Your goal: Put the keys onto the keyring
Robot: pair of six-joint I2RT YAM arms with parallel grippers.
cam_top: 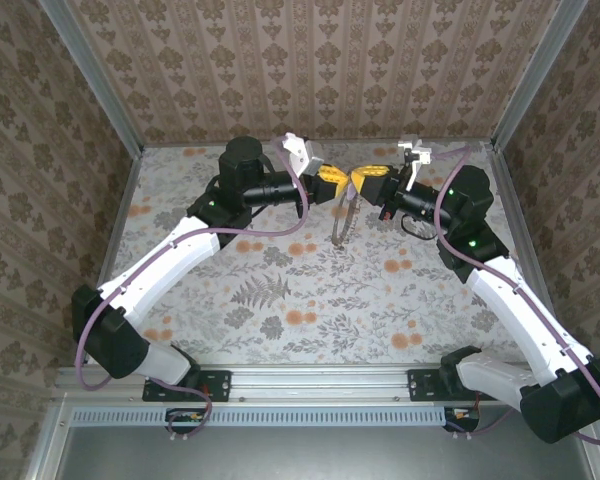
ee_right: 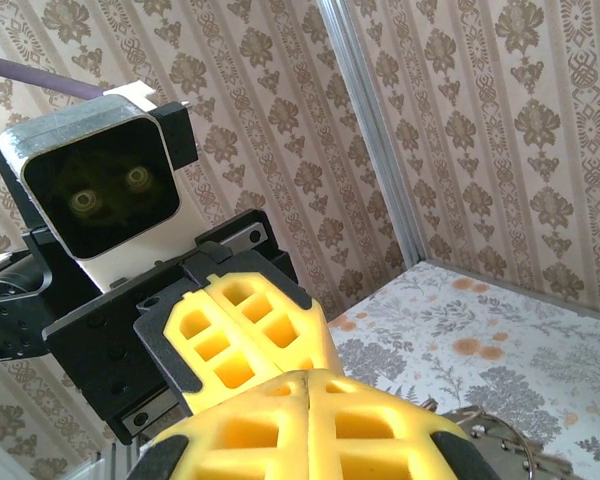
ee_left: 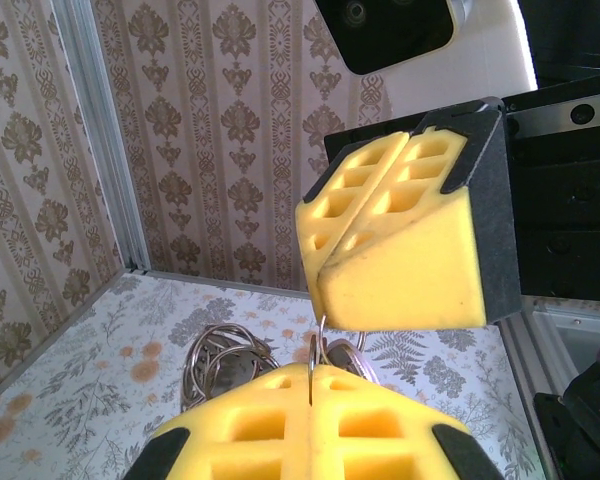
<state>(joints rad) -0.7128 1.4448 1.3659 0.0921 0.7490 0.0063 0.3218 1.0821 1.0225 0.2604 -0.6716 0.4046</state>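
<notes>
Keyring: thin chain hanging as a strand below the spot where both grippers meet, over the table.
Left gripper: yellow fingers pressed together, with a thin wire loop of the Keyring caught in their seam.
Right gripper: fingers together, tips just above that loop; whether they pinch it cannot be told.
Keys: small greyish piece beside the loop, just past the left fingertips.

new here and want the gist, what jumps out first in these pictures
The yellow left end effector and right end effector meet tip to tip, both shut, above the far middle of the floral table. The keyring dangles from between them toward the tabletop.
</notes>
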